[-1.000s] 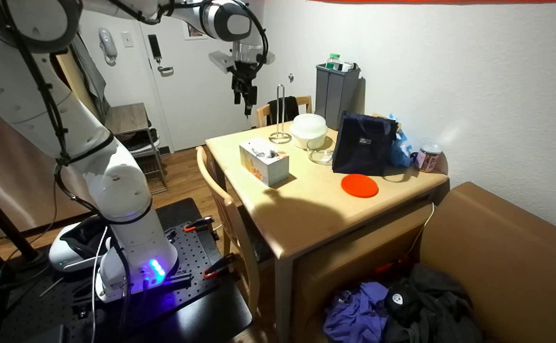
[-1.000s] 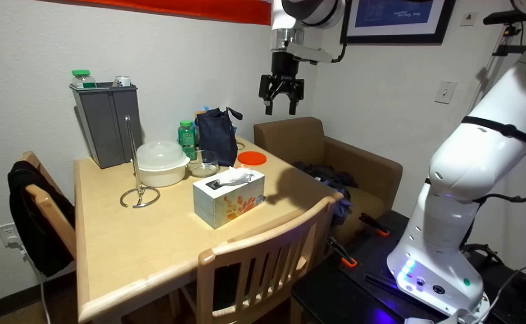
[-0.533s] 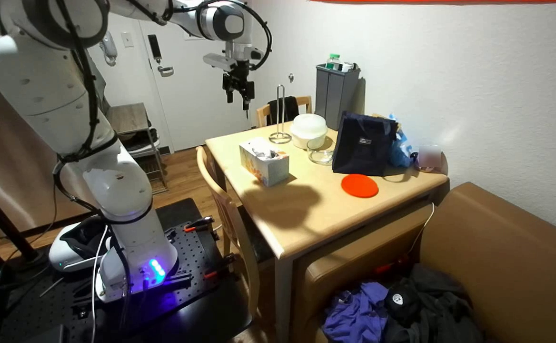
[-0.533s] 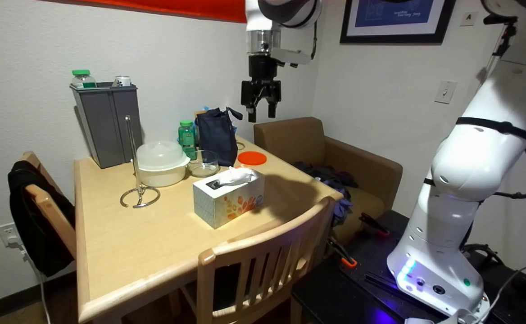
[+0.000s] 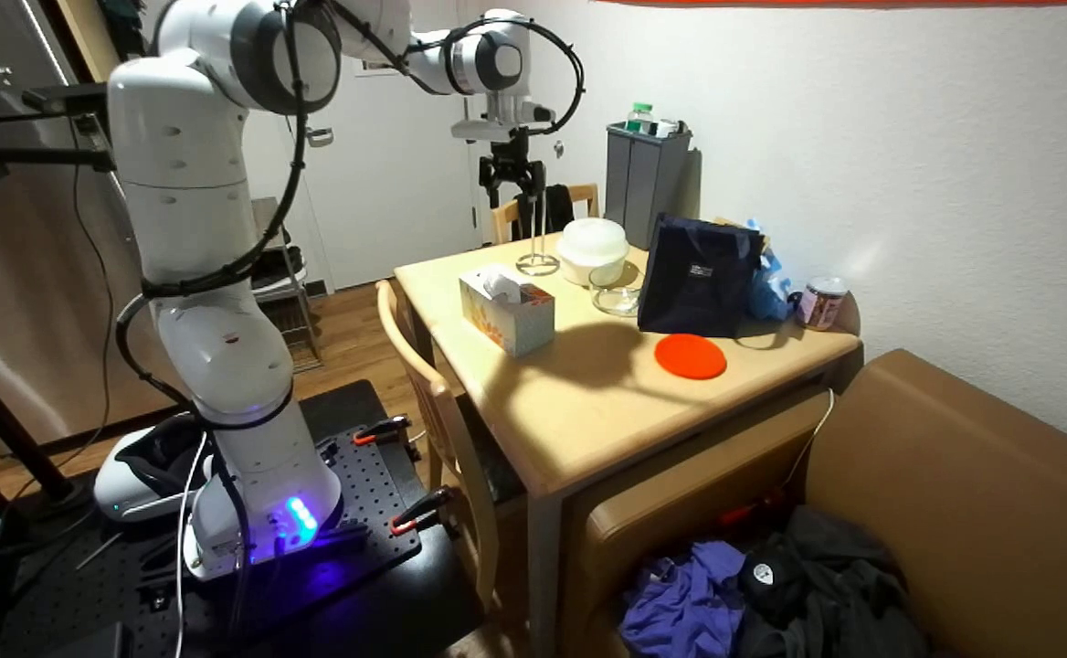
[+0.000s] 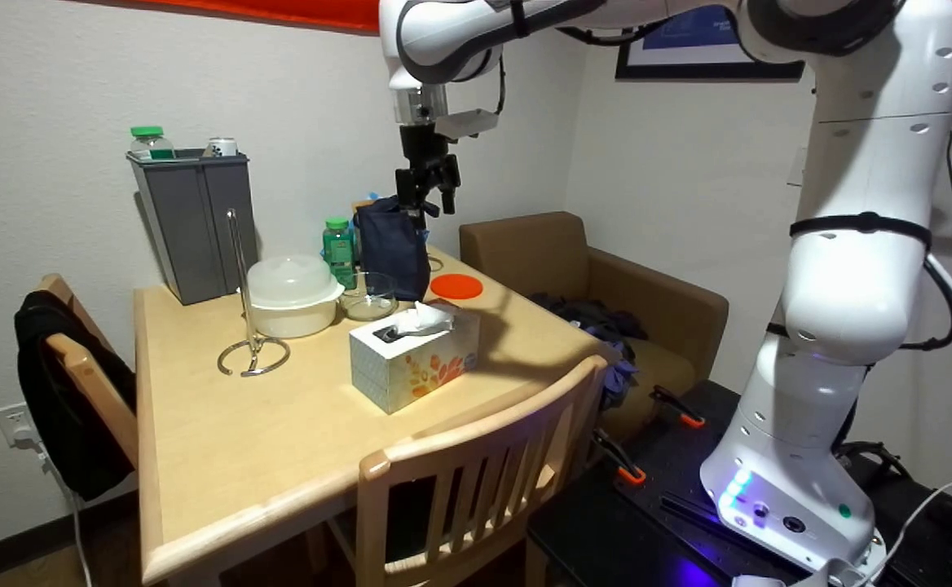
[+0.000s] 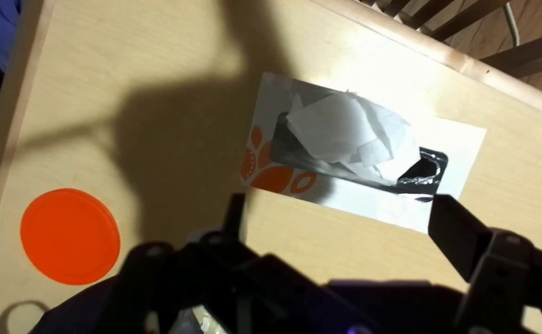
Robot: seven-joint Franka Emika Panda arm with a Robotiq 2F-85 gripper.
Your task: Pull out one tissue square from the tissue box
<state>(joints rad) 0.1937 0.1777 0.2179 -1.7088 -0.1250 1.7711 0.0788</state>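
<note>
The tissue box [image 5: 508, 320] is a white and grey carton with orange leaf prints, upright on the table. It also shows in an exterior view [image 6: 415, 367] and the wrist view [image 7: 368, 204]. A crumpled white tissue [image 7: 340, 127] sticks up from its dark slot; it also shows in both exterior views [image 5: 501, 288] [image 6: 423, 318]. My gripper [image 5: 513, 196] hangs above the table, well higher than the box and apart from it. In the wrist view [image 7: 338, 208] its fingers are wide open with nothing between them, and the box lies just beyond the fingertips.
A metal paper towel stand [image 6: 254, 350], a white lidded bowl [image 6: 293, 306], a glass dish [image 6: 368, 302], a green bottle [image 6: 337, 249] and a dark blue bag [image 5: 698, 274] stand around the box. An orange disc [image 7: 70, 236] lies flat. A wooden chair [image 6: 476, 465] borders the table.
The arm has swung across, and the gripper has moved over the table, a little lower in an exterior view. Its shadow has shifted. The fingers stay open. The box has not moved.
</note>
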